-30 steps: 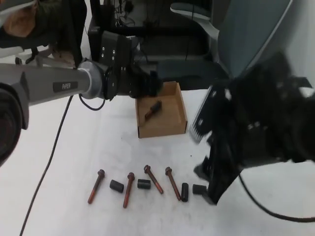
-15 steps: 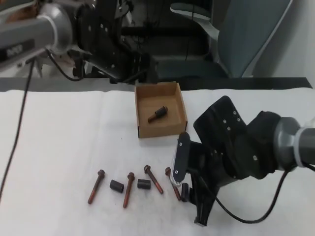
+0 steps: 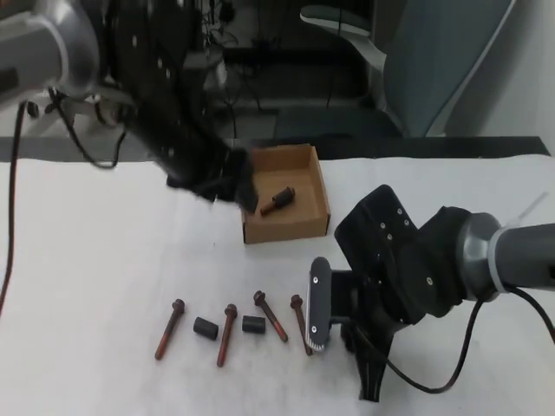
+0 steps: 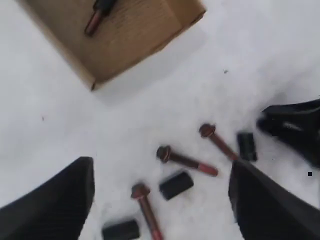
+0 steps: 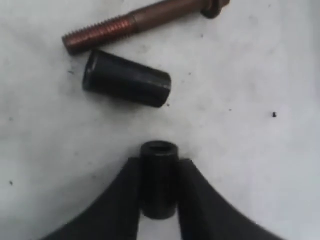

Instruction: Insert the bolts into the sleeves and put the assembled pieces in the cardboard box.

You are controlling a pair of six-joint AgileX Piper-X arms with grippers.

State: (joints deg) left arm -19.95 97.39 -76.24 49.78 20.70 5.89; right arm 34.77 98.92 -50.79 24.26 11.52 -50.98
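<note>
Several rust-red bolts, such as one (image 3: 270, 315), and black sleeves such as one (image 3: 253, 325) lie in a row on the white bench. My right gripper (image 5: 158, 167) is low over the row's right end, shut on an upright black sleeve (image 5: 158, 180). Just past it lie a second sleeve (image 5: 126, 79) and a bolt (image 5: 145, 22). My left gripper (image 4: 161, 167) hangs open above the row, with a bolt (image 4: 187, 161) and a sleeve (image 4: 176, 184) below it. The cardboard box (image 3: 286, 227) holds one assembled piece (image 3: 277, 200).
The left arm (image 3: 204, 169) hovers beside the box's left front corner. The bulky right arm (image 3: 399, 277) covers the row's right end. A cable (image 3: 451, 373) trails from it. White bench lies to the left of the row.
The left arm swung from behind the box forward to beside its left front corner. The right arm came down at the row's right end and now has a sleeve between its fingers.
</note>
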